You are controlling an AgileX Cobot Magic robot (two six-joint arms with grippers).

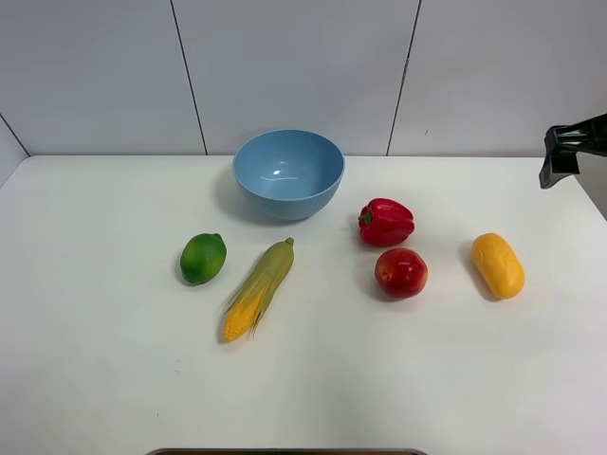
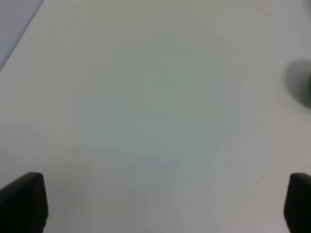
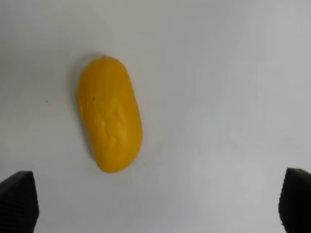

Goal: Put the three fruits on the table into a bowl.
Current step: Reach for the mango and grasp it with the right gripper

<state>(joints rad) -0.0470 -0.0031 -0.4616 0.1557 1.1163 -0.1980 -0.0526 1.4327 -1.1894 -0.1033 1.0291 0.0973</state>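
The light blue bowl (image 1: 288, 172) stands at the back middle of the white table (image 1: 114, 379). The green lime (image 1: 203, 258) lies left of centre, and a blurred sliver of it shows in the left wrist view (image 2: 309, 86). The red apple (image 1: 400, 273) lies right of centre. The yellow-orange mango (image 1: 498, 265) lies further right. My right gripper (image 3: 155, 201) is open and empty above the table, with the mango (image 3: 111, 114) below and ahead of it. My left gripper (image 2: 155, 204) is open and empty over bare table. It is out of the exterior high view.
A corn cob in green husk (image 1: 258, 289) lies between the lime and the apple. A red bell pepper (image 1: 386, 222) sits just behind the apple, right of the bowl. A black part of the right arm (image 1: 572, 147) shows at the right edge. A grey panelled wall stands behind the table.
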